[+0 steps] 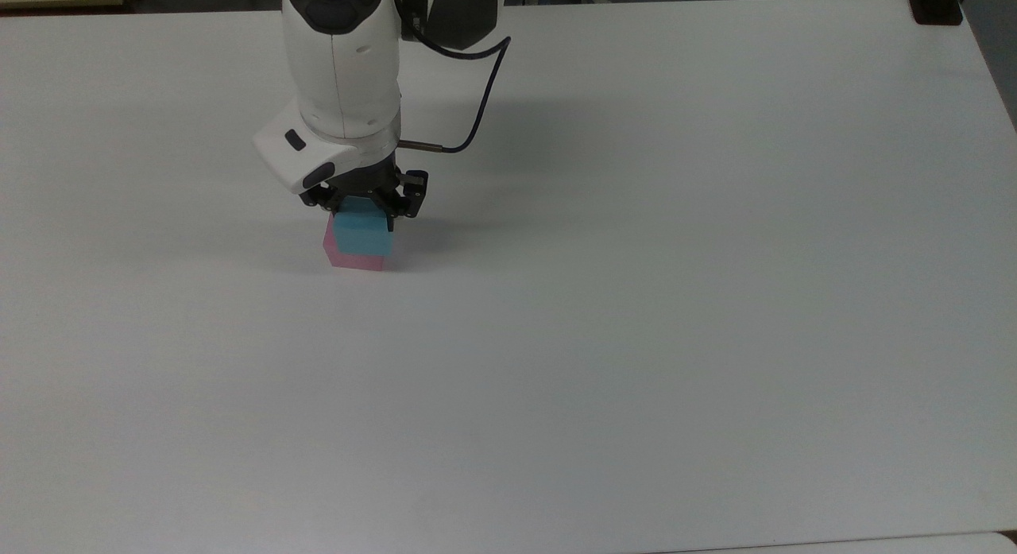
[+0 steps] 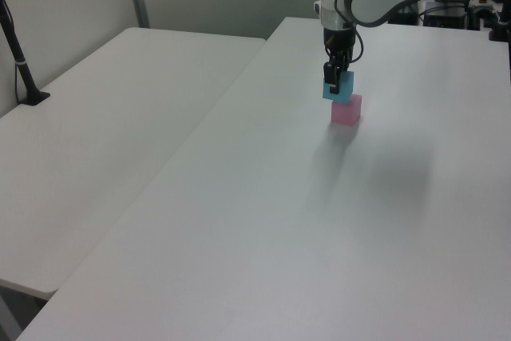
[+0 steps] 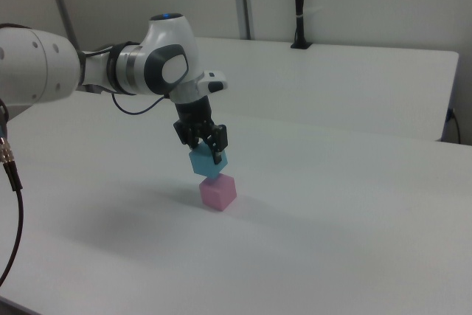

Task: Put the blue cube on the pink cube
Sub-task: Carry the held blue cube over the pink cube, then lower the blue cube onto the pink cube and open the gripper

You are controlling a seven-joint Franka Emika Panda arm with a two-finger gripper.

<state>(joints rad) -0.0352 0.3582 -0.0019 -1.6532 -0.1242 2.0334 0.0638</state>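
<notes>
Two cubes line up: the tool [image 3: 206, 145] grips the blue cube [image 3: 207, 161] just above the pink cube [image 3: 218, 192] (white table [image 3: 354, 204])

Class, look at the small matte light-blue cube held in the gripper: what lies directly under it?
Under the light-blue cube sits the matte pink cube on the white table. The gripper holds the blue one. Whether they touch stays unclear; the pink top is covered.

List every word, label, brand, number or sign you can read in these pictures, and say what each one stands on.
There is no readable text.
The blue cube, held in the gripper above the pink cube, has plain faces, and so does the pink cube.
The arm's white shell carries a blue light but no legible lettering or logo.
The white table bears no marks or labels.
</notes>
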